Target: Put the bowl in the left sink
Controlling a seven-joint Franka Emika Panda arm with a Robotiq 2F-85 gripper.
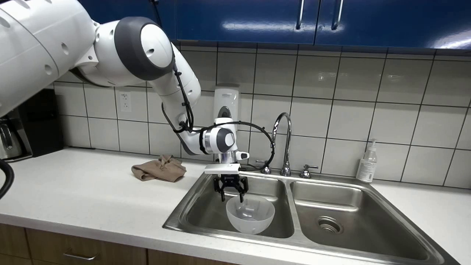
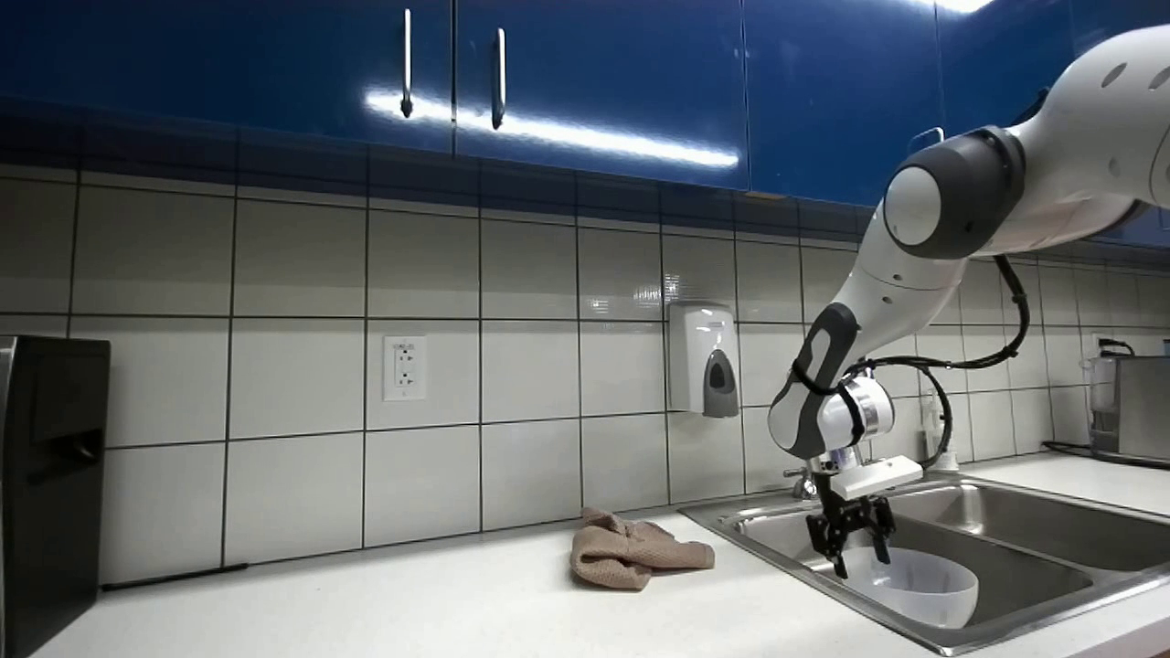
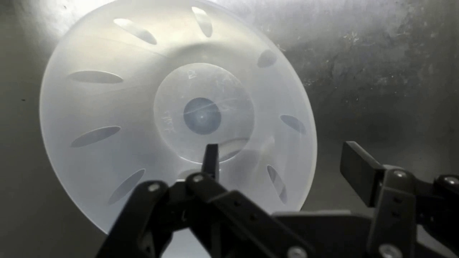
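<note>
The translucent plastic bowl (image 1: pixel 250 221) sits in the left sink basin (image 1: pixel 206 215) in both exterior views, so the placing looks done, and probably all that remains is to back away. The Robotiq gripper (image 1: pixel 232 200) has its two fingers (image 3: pixel 360 173) well apart: in the wrist view one reaches over the inside of the bowl and the other stands beyond its rim, with neither seen pressing on the plastic. Whether the tips are below the rim is hard to tell.

I'd expect the bowl to be light and fairly stiff, with a thin wall that may flex a little under a pinch; smooth, so likely slippery if wet, and not easily broken. The rim is the place to take hold, one finger inside and one out.

The bowl is near the basin's front edge, while metal floor shows between it and the divider (image 1: pixel 296 217). Straight up looks the safest way out, though the looped black cable (image 1: pixel 254 124) appears close to the chrome faucet (image 1: pixel 287 151) and could snag if the wrist swings that way
</note>
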